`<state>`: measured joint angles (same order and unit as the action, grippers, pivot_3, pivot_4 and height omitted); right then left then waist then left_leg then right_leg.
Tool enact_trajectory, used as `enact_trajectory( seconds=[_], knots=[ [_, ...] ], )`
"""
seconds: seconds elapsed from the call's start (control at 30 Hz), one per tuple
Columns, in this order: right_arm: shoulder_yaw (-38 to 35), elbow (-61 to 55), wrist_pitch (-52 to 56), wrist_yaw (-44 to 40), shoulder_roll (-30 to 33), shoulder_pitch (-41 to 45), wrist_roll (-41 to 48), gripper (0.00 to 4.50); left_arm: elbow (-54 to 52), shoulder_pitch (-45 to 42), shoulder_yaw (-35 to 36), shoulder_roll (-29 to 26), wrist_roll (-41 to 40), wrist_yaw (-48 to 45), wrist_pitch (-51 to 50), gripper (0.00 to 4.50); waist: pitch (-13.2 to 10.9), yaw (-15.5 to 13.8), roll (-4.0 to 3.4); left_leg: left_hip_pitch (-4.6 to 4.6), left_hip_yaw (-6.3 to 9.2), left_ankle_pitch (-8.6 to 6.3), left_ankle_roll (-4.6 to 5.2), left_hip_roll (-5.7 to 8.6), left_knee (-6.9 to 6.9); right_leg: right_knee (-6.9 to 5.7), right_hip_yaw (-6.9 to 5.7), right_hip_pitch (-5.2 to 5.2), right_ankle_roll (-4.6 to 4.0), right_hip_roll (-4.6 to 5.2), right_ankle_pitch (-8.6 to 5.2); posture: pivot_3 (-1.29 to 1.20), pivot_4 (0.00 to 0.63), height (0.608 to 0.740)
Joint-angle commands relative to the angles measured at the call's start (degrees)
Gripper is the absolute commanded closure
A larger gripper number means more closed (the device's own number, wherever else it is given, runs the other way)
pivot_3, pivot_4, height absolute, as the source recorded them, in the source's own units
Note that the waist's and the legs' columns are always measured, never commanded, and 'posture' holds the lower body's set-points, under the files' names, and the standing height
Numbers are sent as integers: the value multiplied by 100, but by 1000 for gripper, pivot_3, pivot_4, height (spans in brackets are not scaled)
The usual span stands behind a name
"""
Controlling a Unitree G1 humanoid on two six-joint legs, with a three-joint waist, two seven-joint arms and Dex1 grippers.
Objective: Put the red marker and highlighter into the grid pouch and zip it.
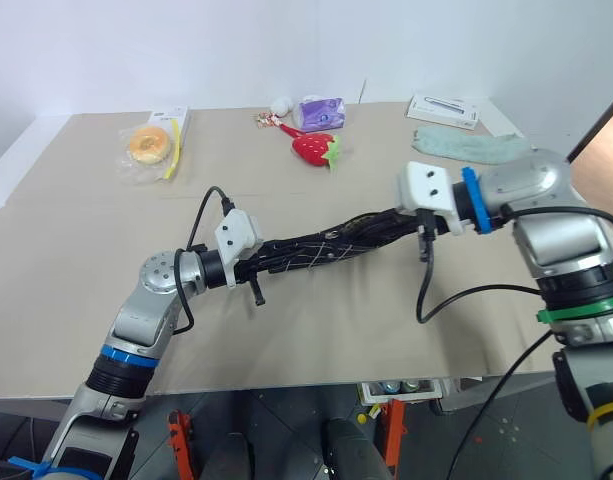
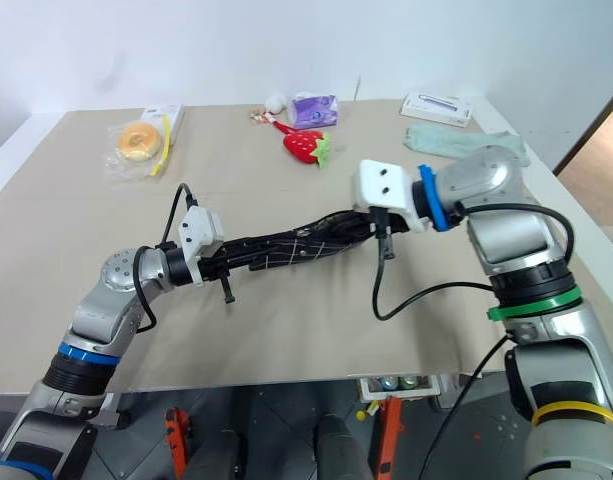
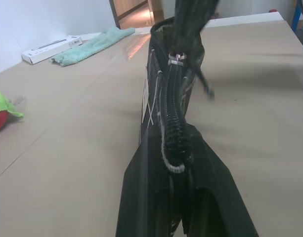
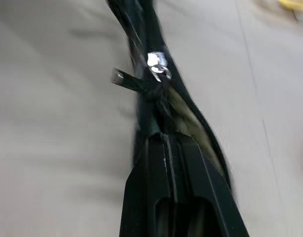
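The grid pouch (image 1: 326, 245), black with thin white lines, hangs stretched above the table between both grippers. My left gripper (image 1: 258, 264) is shut on its left end, seen up close in the left wrist view (image 3: 173, 148). My right gripper (image 1: 404, 220) is shut on the pouch's right end (image 4: 163, 136). Just past those fingers sits the silver zipper slider (image 4: 156, 66), its black pull (image 4: 122, 78) sticking out sideways. The zip gapes a little beside the right fingers, showing a dull greenish lining or object I cannot identify. The red marker and the highlighter are hidden.
At the back of the table lie a red strawberry toy (image 1: 316, 148), a purple packet (image 1: 321, 112), a teal cloth (image 1: 466, 145), a white box (image 1: 444, 110) and a bagged doughnut toy (image 1: 149, 145). The table's front edge (image 1: 316, 385) runs below the arms.
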<state>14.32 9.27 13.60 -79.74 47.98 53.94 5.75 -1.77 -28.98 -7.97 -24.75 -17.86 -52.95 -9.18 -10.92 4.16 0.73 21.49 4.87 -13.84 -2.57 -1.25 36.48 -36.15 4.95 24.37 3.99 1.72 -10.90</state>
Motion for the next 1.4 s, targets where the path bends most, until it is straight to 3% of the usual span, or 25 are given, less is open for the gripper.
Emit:
enact_trajectory(
  seconds=[0.03, 0.33, 0.6, 0.7, 0.8, 0.83, 0.93, 1.0, 1.03, 1.27, 1.4],
  knots=[
    [-293, 398, -275, 60, 285, 167, -173, 4455, -260, 17, 102, 4, -52, 17, 59, 4500, 0, 4, 0, 0, 0, 0, 0, 0, 0, 0, 1, 0, 0, 0, 0, 0, 150, 740],
    [-567, 1664, -639, 131, 1034, 278, -453, 4455, -252, 35, 111, 13, -43, 12, 68, 4500, 0, 3, 1, -1, -5, 0, 0, 1, 0, 0, 5, 0, 0, 1, 0, 0, 150, 740],
    [-852, 1391, -293, 71, 999, 165, -45, 4455, -225, 24, 107, 1, -42, -17, 62, 4500, -1, 38, 0, -8, -12, 0, 1, 1, -3, -2, 15, 2, 1, -2, 0, 0, 150, 740],
    [-995, 1236, 63, 78, 904, 169, 189, 3540, -209, 10, 89, -15, -67, -88, 54, 4500, -1, 38, 0, -6, -15, 0, 0, 3, -1, -1, 23, 1, 3, 0, 1, 0, 150, 740],
    [-1109, 1178, 254, 79, 887, 157, 310, 2061, -240, 18, 104, -48, -214, -256, -48, 3377, -1, 31, 0, -6, -14, 0, 0, 3, -1, 0, 21, 1, 3, -1, 1, 0, 150, 740],
    [-1138, 1156, 314, 67, 890, 148, 359, 1435, -258, 22, 116, -65, -255, -296, -102, 2817, -1, 31, 0, -5, -14, 0, 0, 3, -1, 0, 20, 1, 3, 0, 1, 0, 150, 740],
    [-1197, 1095, 463, 55, 926, 93, 464, 114, -375, 45, 162, -106, -473, -372, -367, 1453, -1, 30, 0, -5, -14, 0, 1, 3, -1, 0, 20, 1, 4, 0, 1, 0, 150, 740],
    [-1221, 1078, 508, 57, 950, 46, 476, 0, -465, 66, 174, -144, -610, -410, -576, 254, -1, 31, 0, -5, -14, 0, 1, 3, -1, 0, 21, 1, 4, 0, 0, 0, 150, 740],
    [-1228, 1083, 511, 74, 962, 15, 466, 0, -537, 93, 198, -163, -762, -458, -760, 46, -1, 31, 0, -5, -15, 0, 1, 3, -1, 0, 21, 1, 4, 0, 0, 0, 150, 740],
    [-1260, 1063, 520, 180, 1004, -219, 446, 0, -960, 210, 346, -421, -1399, -473, -1817, 46, -1, 32, 0, -6, -14, 0, 1, 2, -1, -1, 20, 2, 5, -1, 0, 0, 150, 740],
    [-1448, 1090, 576, 447, 957, -470, 505, 0, -578, 0, 1167, -421, -1596, 204, -1978, 46, -2, 31, 2, -5, -14, 0, 1, 2, 1, -1, 19, 1, 4, -1, 0, 0, 150, 740]
  ],
)
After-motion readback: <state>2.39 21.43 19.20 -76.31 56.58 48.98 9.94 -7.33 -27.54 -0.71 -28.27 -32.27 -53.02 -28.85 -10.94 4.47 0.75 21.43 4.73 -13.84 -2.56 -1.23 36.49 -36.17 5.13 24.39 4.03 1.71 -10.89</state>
